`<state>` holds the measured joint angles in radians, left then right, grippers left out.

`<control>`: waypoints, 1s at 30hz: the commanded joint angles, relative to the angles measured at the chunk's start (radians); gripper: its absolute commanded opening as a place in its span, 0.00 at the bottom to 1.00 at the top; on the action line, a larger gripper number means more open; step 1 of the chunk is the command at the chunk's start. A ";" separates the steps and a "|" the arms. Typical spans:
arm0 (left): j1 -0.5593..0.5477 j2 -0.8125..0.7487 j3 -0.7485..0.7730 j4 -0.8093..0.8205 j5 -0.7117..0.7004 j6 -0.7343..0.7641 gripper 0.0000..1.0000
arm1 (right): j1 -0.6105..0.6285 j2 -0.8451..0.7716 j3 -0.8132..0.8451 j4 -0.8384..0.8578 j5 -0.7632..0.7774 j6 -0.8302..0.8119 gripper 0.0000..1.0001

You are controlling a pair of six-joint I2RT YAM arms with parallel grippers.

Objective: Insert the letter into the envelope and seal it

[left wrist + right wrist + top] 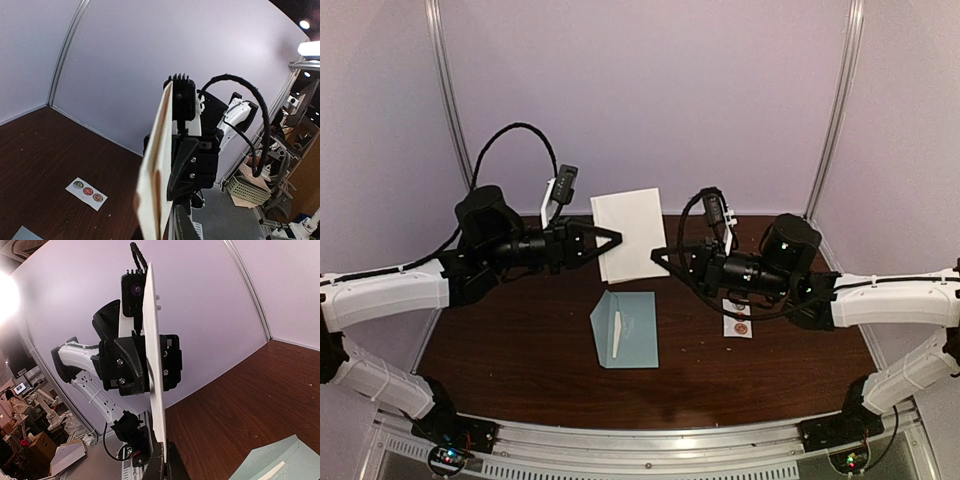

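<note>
Top external view: the letter (631,232) is up off the desk (520,340), hanging in the air between the two arms, its plain white face turned to the camera. The left fingers (610,240) are pinched on its left edge, and the right fingers (660,256) are clamped on the right edge. Below, nearer the bases, the envelope (625,328) lies flat on the desk, well apart from the sheet, with a thin white strip (618,332) lying on it. Under the right arm sits a sticker strip (738,325) of small round stickers. In both wrist views the letter is edge-on, a thin slice with the opposite arm's fingers just behind it.
</note>
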<state>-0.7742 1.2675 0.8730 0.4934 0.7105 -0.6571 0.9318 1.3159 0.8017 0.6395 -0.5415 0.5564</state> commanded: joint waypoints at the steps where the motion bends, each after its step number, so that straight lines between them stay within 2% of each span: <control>1: -0.003 -0.020 0.009 0.025 -0.017 -0.001 0.09 | 0.006 -0.025 0.007 0.019 0.027 0.003 0.00; 5: -0.004 -0.022 0.010 0.016 -0.027 -0.003 0.00 | 0.006 -0.029 0.007 0.014 0.034 0.002 0.00; 9: -0.004 -0.023 0.003 0.017 -0.033 -0.003 0.00 | 0.005 -0.029 0.009 0.004 0.042 0.004 0.00; 10: -0.004 -0.025 0.000 0.015 -0.042 0.000 0.00 | 0.005 -0.029 0.010 -0.001 0.045 0.006 0.05; 12: -0.003 -0.040 -0.003 -0.008 -0.083 0.014 0.00 | 0.006 -0.034 0.008 -0.007 0.053 0.009 0.22; 13: -0.003 -0.053 -0.004 -0.046 -0.118 0.029 0.00 | 0.006 -0.041 0.004 -0.005 0.058 0.012 0.38; 15: -0.001 -0.080 0.006 -0.142 -0.192 0.077 0.00 | 0.006 -0.072 -0.013 0.010 0.071 0.022 0.62; 18: 0.024 -0.082 0.061 -0.333 -0.226 0.162 0.00 | 0.006 -0.121 -0.033 -0.006 0.102 0.020 0.81; 22: 0.061 -0.049 0.109 -0.511 -0.190 0.234 0.00 | 0.005 -0.154 -0.046 -0.072 0.154 0.012 0.90; 30: 0.193 0.033 0.007 -0.608 -0.069 0.241 0.00 | 0.004 -0.139 -0.038 -0.255 0.361 0.059 0.93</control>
<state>-0.6407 1.2472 0.9298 -0.0231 0.5713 -0.4461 0.9318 1.1667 0.7712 0.4923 -0.3096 0.5865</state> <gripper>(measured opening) 0.008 0.924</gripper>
